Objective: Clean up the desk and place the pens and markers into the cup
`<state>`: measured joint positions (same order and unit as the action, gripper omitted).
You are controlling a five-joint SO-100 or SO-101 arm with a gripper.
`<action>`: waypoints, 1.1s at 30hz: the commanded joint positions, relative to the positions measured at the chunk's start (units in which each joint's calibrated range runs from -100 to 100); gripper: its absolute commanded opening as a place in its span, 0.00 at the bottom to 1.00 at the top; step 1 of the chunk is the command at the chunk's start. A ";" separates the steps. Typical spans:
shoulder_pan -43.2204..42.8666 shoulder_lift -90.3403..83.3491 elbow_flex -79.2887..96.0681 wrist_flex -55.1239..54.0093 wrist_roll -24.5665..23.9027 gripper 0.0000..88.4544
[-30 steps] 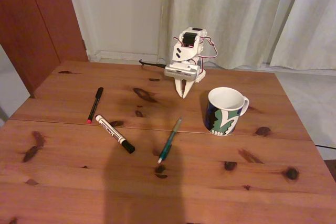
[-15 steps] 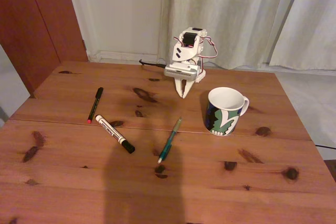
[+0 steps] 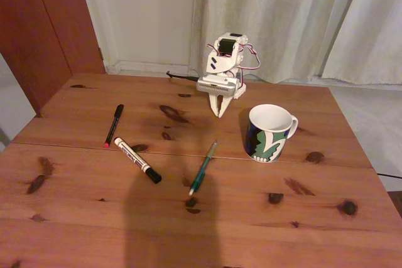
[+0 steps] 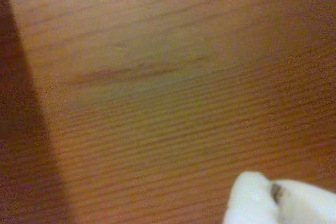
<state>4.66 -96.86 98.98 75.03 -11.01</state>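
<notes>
Fixed view: the gripper (image 3: 219, 114) hangs folded under the white arm at the far middle of the desk (image 3: 81, 224), its tip pointing down close to the wood, and its two fingers look pressed together on nothing. The wrist view agrees, with blurred wood grain and the white fingertips (image 4: 252, 200) side by side at the lower right edge.

All three writing tools lie flat on the desk. The slim black pen with red tip (image 3: 114, 125) is at the far left. The white marker with black cap (image 3: 137, 159) lies just near of it, slanting toward the near right. The green translucent pen (image 3: 203, 167) rests near the middle, nearer to us than the arm, just left of the mug. The white patterned mug (image 3: 270, 133) stands upright to the right of the gripper, its handle on the right, and looks empty inside.

By my reading the task has not begun. The green pen looks the closest target: the next move calls for spreading the fingers, reaching toward the near side, and turning the wrist so the fingers straddle the pen across its length.
</notes>
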 commanded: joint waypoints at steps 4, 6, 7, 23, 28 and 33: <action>-0.11 0.34 0.57 0.88 0.33 0.01; -0.11 0.34 0.57 0.88 0.33 0.01; -0.19 0.34 0.57 0.88 0.33 0.01; 0.13 0.34 0.57 0.88 0.33 0.01; -0.27 0.34 0.57 0.88 0.33 0.01; -0.44 0.34 0.57 0.88 0.43 0.01</action>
<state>4.66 -96.86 98.98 75.03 -11.01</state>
